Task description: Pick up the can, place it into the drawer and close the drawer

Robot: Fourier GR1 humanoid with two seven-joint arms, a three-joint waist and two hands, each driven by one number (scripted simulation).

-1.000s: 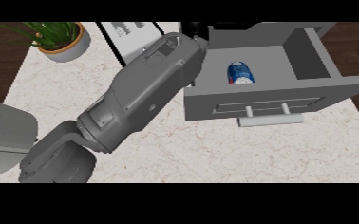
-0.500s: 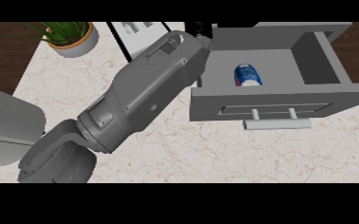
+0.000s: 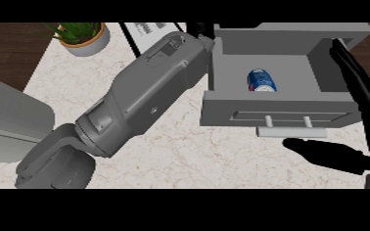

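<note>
A blue can [image 3: 262,80] lies on its side inside the open grey drawer [image 3: 278,113], apart from both hands. My left forearm runs from the lower left up to the drawer's left back corner. Only black bits of the left hand [image 3: 196,30] show there, past the wrist, and its fingers are hidden. My right hand [image 3: 327,154] comes in at the lower right, fingers stretched toward the left. It sits just below the drawer's pale handle [image 3: 291,132] and holds nothing. A black bar [image 3: 352,74] crosses the drawer's right wall; I cannot tell what it is.
A potted plant [image 3: 81,36] stands at the back left of the marble counter [image 3: 188,151]. A white card in a black frame [image 3: 150,31] lies behind the left forearm. A grey rounded object [image 3: 22,122] sits at the left edge.
My right hand has come into view at the lower right, under the drawer's handle. The can stays in the drawer, and the left forearm has barely shifted.
</note>
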